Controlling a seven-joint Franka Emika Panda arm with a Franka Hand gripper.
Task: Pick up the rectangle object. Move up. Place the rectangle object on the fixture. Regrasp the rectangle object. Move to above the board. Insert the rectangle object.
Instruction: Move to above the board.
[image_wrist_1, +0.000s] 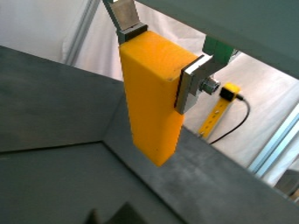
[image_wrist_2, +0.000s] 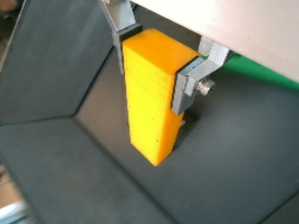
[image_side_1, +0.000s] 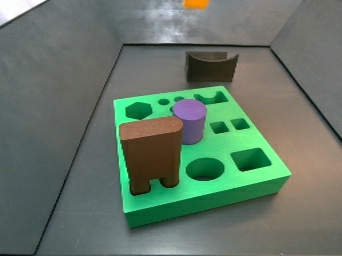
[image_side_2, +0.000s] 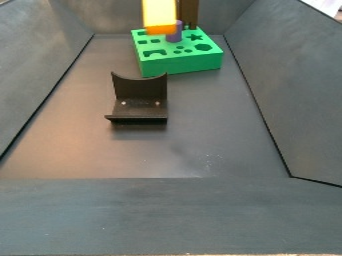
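While clamped between the gripper (image_wrist_1: 163, 59) fingers (image_wrist_2: 191, 80), rectangle object (image_wrist_1: 153, 96) hanging upright, high off the floor. Barely peeking into a side view (image_side_1: 197, 4), well above the fixture (image_side_1: 210, 65) and board (image_side_1: 247, 180).

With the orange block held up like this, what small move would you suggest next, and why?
Probably carry it across and down toward the fixture. The pincer is shut on the rectangle object, which hangs upright, clear of the floor in both wrist views. In a side view only its lower end shows at the top edge, high above the fixture, whose notch is empty.
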